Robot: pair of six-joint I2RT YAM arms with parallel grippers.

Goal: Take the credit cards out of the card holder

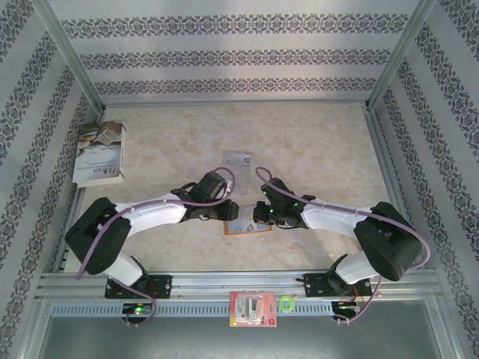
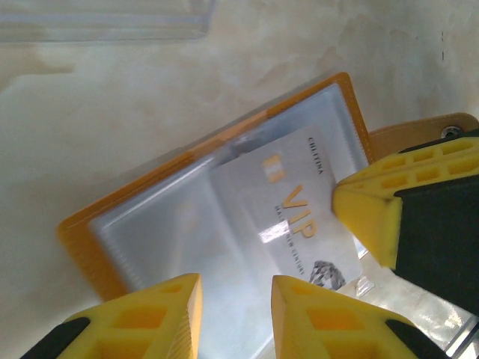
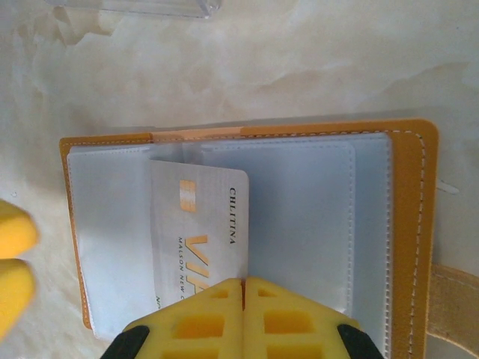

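Just beyond the arm bases, the holder [image 3: 408,224] lies open and flat on the surface [image 1: 314,142], between my two pincers. My right pincer [image 3: 243,288] has its fingers together, tips down on the card [image 3: 198,217] at its edge. I read that as pinning, though I cannot tell whether it nips the card itself. My left pincer [image 2: 236,288] hangs low over the sleeves, fingers apart, nothing between them. To do this well I would leave the right one pressing so the holder cannot slide. Then I would bring the left fingers onto the card's free edge, close on the card alone rather than the sleeve, and draw it out flat. The holder is orange-tan with pale clear pockets. The card is whitish with a gold chip and gold VIP lettering, part of it under a sleeve. Farther off sits a clear tray [image 1: 237,159].
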